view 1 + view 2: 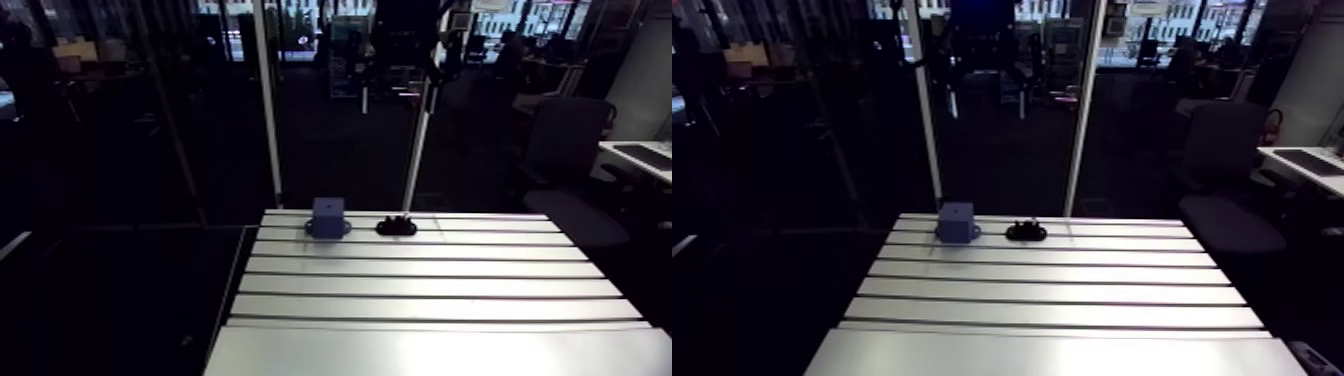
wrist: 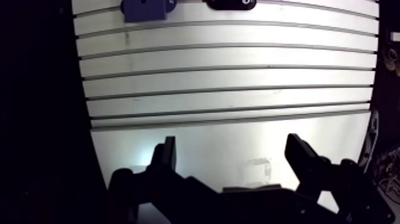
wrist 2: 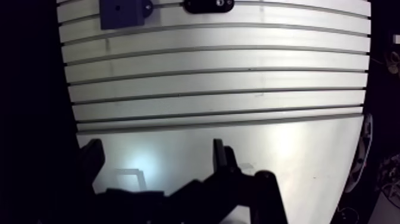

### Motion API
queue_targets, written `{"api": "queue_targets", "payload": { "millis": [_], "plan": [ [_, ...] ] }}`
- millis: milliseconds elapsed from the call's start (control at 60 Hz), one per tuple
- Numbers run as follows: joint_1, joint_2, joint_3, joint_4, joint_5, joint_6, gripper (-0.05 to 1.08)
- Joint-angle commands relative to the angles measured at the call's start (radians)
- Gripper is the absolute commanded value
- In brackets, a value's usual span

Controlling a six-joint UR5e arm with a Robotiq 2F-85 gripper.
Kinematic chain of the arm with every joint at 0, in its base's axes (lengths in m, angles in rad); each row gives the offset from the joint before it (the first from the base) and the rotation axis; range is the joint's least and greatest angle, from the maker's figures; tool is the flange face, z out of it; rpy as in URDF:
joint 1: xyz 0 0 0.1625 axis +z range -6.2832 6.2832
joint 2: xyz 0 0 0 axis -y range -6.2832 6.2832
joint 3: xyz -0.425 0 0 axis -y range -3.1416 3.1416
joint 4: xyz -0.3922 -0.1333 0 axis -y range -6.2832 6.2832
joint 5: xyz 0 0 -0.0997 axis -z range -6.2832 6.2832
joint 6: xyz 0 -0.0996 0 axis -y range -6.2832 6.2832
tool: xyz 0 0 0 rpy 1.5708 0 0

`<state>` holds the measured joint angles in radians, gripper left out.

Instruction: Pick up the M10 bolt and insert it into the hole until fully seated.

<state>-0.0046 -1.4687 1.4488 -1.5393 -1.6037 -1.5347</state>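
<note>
One blue block (image 1: 328, 217) beside black fixture (image 1: 396, 226)

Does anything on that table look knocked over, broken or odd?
Nothing stands out. The blue block and a black part sit side by side at the far edge of the table; the claw hangs open, empty, over the near end.

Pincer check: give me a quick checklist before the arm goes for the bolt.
1. Pincer open: ok, fingers wide apart.
2. Pincer empty: ok, only table beneath.
3. Bolt spotted: cannot tell; black part too dark.
4. Blue block upright: ok, beside black part.
5. Pincer near them: not ok, both lie far ahead.
</note>
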Motion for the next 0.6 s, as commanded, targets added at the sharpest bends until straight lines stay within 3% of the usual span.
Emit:
{"api": "queue_targets", "payload": {
  "millis": [17, 450, 600],
  "plan": [
    [0.003, 0.061, -0.074, -0.003, 0.04, -0.021, 0.01],
    [0.005, 0.069, -0.083, -0.003, 0.043, -0.02, 0.0],
    [0.005, 0.07, -0.08, -0.004, 0.035, -0.021, 0.01]
  ]
}}
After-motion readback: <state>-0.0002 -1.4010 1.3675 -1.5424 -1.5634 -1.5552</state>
